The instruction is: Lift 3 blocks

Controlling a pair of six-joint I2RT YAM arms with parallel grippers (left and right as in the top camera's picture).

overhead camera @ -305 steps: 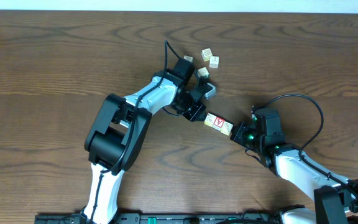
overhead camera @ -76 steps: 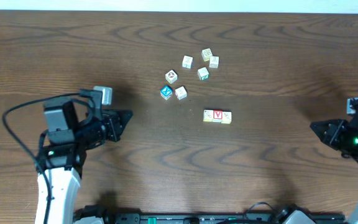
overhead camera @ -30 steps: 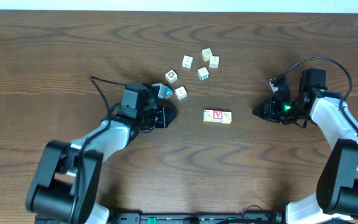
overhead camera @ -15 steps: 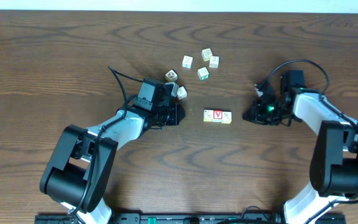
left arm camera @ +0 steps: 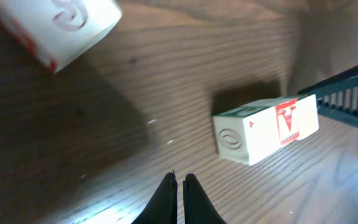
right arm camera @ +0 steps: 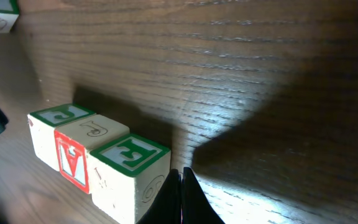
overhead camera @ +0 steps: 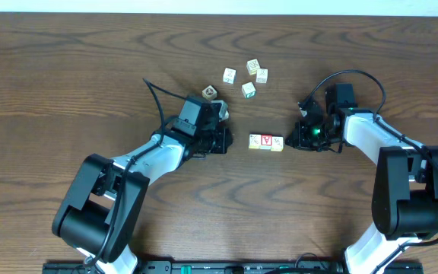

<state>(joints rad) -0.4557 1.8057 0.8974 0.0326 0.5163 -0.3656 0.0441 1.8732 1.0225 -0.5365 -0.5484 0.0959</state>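
my left gripper [left arm camera: 178, 186] and right gripper [right arm camera: 182, 180] both pinched shut, empty. blocks [overhead camera: 266, 142]: three pale matte wooden cubes, touching in a row, red A face in the middle, between my fingertips on grained table [overhead camera: 318, 213].

We see the bench [overhead camera: 67, 68] evenly lit from above, wrist views dimmer, deep shadows behind the blocks [right arm camera: 92, 134], pale glare on the grain, we find the corner cube [left arm camera: 58, 25] blurred

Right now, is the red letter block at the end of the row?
No, the red block sits in the middle of the row, between one pale block and another pale block.
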